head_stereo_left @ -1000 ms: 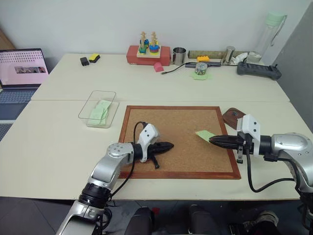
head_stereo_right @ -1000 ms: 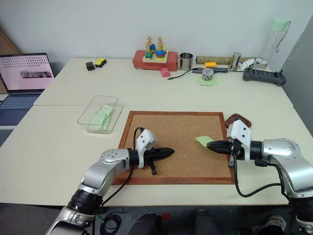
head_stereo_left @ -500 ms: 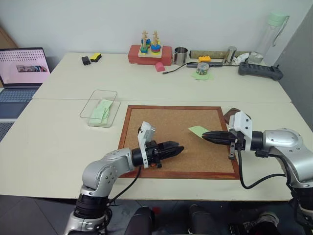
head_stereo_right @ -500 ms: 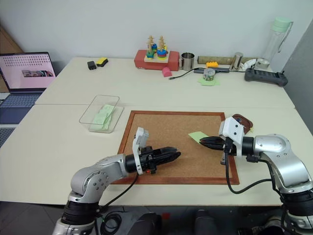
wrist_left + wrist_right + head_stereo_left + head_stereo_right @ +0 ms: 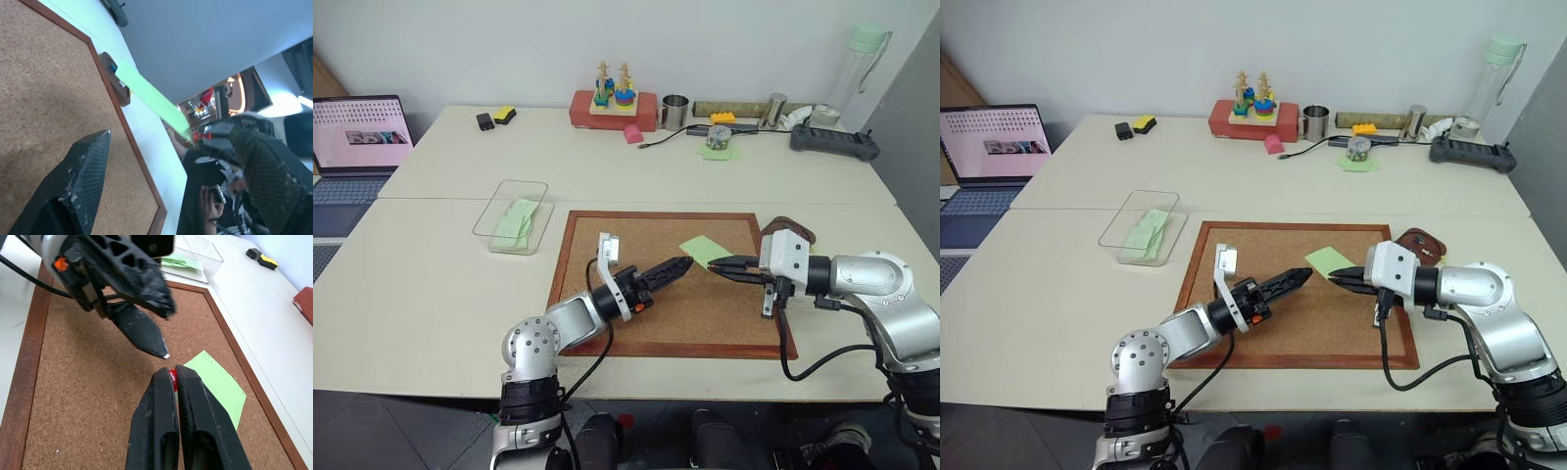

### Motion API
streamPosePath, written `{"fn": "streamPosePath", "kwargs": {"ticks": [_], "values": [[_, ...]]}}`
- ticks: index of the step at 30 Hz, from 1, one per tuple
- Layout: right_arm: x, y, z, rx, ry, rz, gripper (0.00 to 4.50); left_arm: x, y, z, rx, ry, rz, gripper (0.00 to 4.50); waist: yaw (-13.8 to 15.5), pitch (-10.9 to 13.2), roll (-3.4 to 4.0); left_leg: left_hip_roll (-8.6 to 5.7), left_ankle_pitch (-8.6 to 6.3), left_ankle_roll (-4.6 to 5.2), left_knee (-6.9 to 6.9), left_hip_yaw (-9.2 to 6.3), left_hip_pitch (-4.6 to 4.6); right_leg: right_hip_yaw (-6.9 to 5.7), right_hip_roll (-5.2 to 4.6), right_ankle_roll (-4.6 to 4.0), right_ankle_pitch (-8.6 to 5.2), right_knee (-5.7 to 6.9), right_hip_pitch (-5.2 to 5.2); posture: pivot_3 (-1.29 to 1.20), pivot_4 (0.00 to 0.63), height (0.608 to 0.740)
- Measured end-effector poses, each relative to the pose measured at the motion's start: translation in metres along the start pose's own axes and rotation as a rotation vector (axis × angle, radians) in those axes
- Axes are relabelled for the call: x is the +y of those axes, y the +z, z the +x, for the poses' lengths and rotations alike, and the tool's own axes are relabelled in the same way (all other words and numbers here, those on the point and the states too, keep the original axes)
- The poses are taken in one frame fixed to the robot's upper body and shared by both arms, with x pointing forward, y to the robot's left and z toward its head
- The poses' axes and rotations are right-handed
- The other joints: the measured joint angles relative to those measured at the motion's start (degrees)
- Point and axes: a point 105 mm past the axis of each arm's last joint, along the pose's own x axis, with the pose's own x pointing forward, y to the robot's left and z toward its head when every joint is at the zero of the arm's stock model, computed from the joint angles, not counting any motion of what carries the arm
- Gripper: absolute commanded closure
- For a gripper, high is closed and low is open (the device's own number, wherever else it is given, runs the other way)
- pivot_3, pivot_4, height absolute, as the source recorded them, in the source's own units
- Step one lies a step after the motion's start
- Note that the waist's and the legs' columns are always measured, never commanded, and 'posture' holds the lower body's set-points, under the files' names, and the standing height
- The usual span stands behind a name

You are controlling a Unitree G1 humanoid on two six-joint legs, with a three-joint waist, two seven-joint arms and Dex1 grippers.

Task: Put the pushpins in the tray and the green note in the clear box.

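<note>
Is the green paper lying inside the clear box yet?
No. The green note is over the cork board, pinched at the shut right gripper, while the clear box sits apart to the left.

Rough cork board (image 5: 666, 284), glossy wood frame, matt paper green note (image 5: 704, 251).

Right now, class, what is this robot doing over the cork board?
The right gripper has its jaws shut on a red pushpin with the green note still hanging from it, lifted above the cork board. The left gripper, jaws open, points at the note from the other side, apparently ready to take it. The clear box holds only paler green papers, and the brown tray sits by the board's right edge.
</note>
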Motion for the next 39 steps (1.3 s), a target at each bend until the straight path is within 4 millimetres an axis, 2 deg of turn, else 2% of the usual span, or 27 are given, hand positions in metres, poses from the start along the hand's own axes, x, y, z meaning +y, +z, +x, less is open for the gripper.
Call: {"fn": "streamPosePath", "kwargs": {"ticks": [5, 8, 11, 29, 39], "values": [[0.004, 0.011, 0.007, -0.015, 0.040, -0.093, 4.50, -0.001, 0.001, 0.011, -0.012, -0.014, -0.050, 0.46, 0.02, 0.00, 0.00, -0.02, 0.01, -0.03, 0.01, 0.00, -0.01, 0.00, -0.01, 0.00, 0.00, -0.01, 0.00, 0.00, 0.150, 0.740], [0.005, 0.014, 0.010, -0.018, 0.056, -0.129, 4.50, -0.002, 0.003, 0.016, -0.026, -0.027, -0.068, 0.88, 0.07, 0.01, -0.01, -0.02, 0.03, -0.07, 0.00, 0.01, -0.02, -0.01, -0.01, 0.00, 0.00, -0.03, 0.00, 0.00, 0.150, 0.740], [0.006, 0.016, 0.012, -0.014, 0.063, -0.163, 4.50, -0.003, 0.006, 0.019, -0.047, -0.032, -0.070, 1.50, 0.06, 0.01, -0.02, -0.02, 0.04, -0.10, 0.00, 0.01, -0.02, -0.01, -0.01, -0.01, 0.00, -0.03, 0.00, 0.00, 0.150, 0.740], [0.003, 0.018, 0.016, -0.022, 0.056, -0.214, 4.50, -0.004, 0.008, 0.016, -0.059, -0.048, -0.065, 4.48, 0.04, 0.01, -0.02, -0.02, 0.07, -0.16, -0.01, 0.01, -0.02, -0.01, 0.00, -0.02, 0.01, -0.03, 0.00, 0.00, 0.150, 0.740], [-0.003, 0.022, 0.018, -0.051, 0.023, -0.224, 4.50, 0.007, 0.006, 0.020, -0.078, 0.023, 0.039, 4.48, 0.04, 0.01, -0.02, -0.02, 0.07, -0.16, -0.02, 0.01, -0.02, 0.01, 0.00, -0.03, 0.01, -0.04, -0.01, 0.00, 0.150, 0.740]]}}
